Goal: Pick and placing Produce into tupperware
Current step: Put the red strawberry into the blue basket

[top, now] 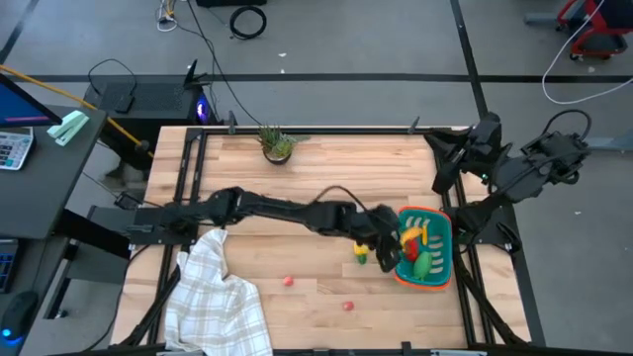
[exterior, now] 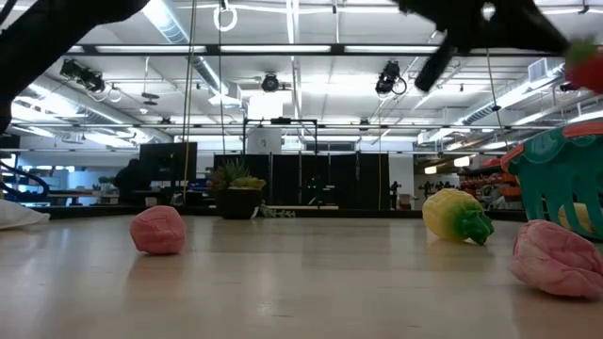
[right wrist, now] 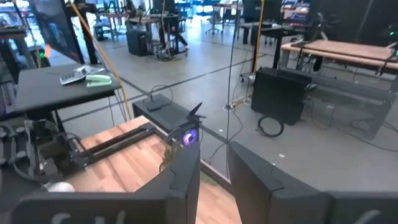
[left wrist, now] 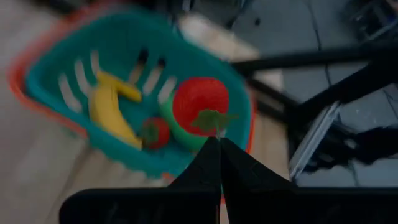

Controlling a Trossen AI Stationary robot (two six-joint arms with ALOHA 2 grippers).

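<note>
The tupperware (top: 442, 235) (left wrist: 43, 81) (exterior: 556, 174), a teal slatted tub with an orange rim, stands at the table's right. In it lie a yellow banana (left wrist: 111, 107), a tiny red fruit (left wrist: 154, 133) and a green vegetable (left wrist: 169, 122). My left gripper (top: 389, 243) (left wrist: 218, 139) hangs over the tub, shut on a red fruit (left wrist: 200, 99) (exterior: 587, 68). A yellow pineapple (top: 361, 254) (exterior: 456, 216) lies on the table beside the tub. Two small red fruits (top: 288, 281) (top: 348, 306) rest on the near boards. My right gripper (top: 455, 163) (right wrist: 214, 168) waits high at the far right, open, with nothing between its fingers. My left gripper pinches the red fruit's green leafy stem (left wrist: 212, 118) between the ends of its two fingers. The fingers slant down from the table's left side. The fruit hangs past the fingertips, lifted clear, above the tub's inside.
A white checked cloth (top: 213, 297) lies bunched at the near left corner. A small potted plant (top: 277, 144) stands at the far edge. Dark frame rails run along the table's left and right sides. Bare boards lie in the middle.
</note>
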